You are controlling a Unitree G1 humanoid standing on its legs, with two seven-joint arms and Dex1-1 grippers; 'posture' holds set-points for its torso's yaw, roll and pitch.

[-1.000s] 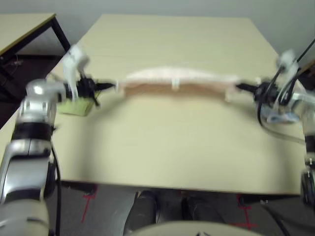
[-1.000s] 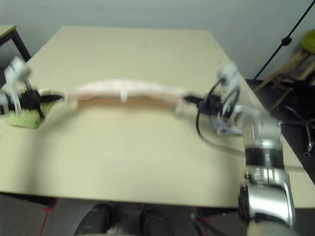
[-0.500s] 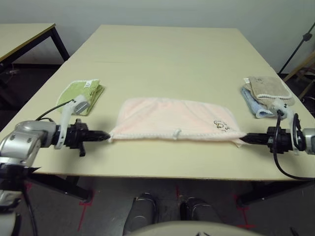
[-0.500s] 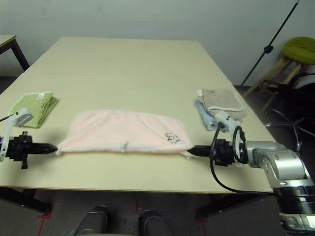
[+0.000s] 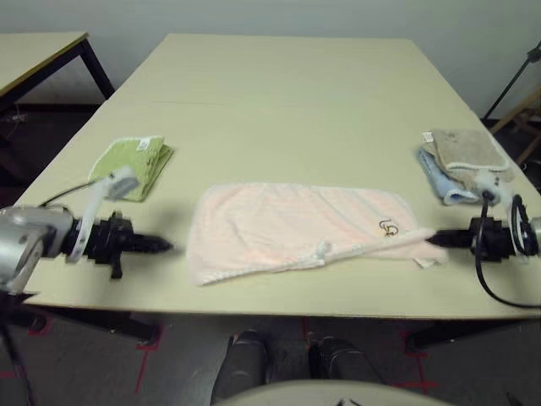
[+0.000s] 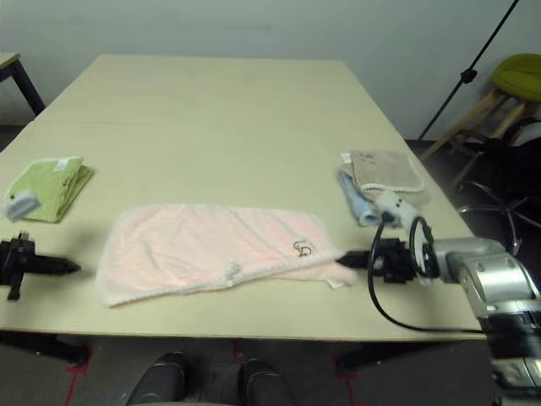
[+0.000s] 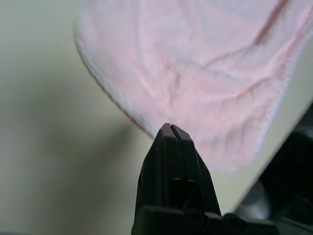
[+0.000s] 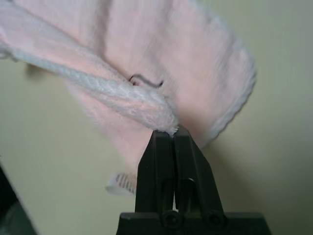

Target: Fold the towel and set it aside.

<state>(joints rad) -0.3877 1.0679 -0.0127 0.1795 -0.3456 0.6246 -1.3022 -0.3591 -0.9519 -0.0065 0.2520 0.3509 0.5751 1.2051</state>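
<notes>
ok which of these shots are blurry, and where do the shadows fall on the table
Left eye view: the left gripper and the towel look smeared; a soft shadow lies on the table beside that gripper. Right eye view: sharper, the right gripper crisp. Left wrist view: towel soft, a dark shadow beside it. Right wrist view: fingers sharp, the far towel hazy.

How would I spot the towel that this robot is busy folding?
On the pale wooden table, look near its front edge, between the two grippers. The towel lies there folded, pale pink with white corded edging, far larger than the green cloth or the beige-and-blue pile.
</notes>
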